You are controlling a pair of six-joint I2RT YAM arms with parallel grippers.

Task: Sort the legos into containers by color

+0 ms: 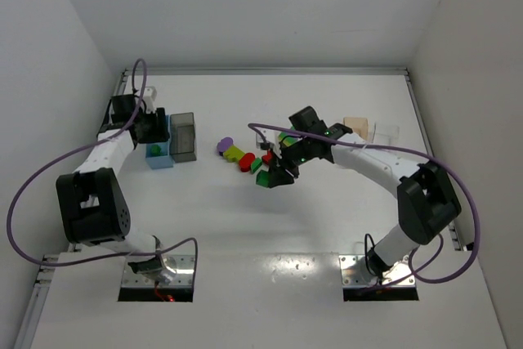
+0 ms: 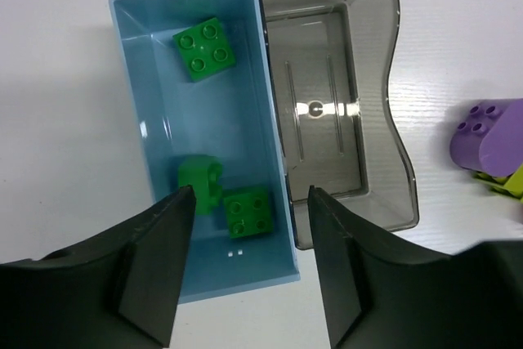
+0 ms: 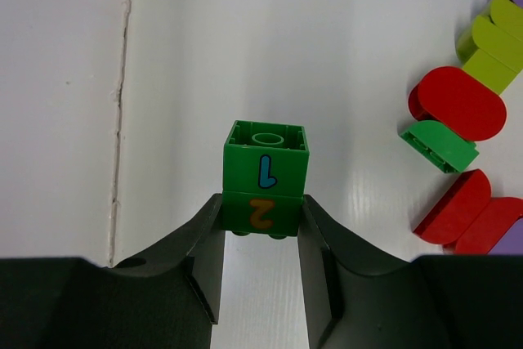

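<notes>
Over the light blue bin [image 2: 135,79] with three green bricks [image 2: 203,49] inside, left of frame, the left gripper [image 2: 249,202] has its jaws spread. Mid-frame in its own wrist view, the right gripper [image 3: 261,210] pinches a green numbered brick [image 3: 265,165].

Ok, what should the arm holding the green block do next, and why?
Probably carry the green block left toward the light blue bin. The right gripper is shut on it, and that bin holds three green bricks, so green seems to belong there.
</notes>
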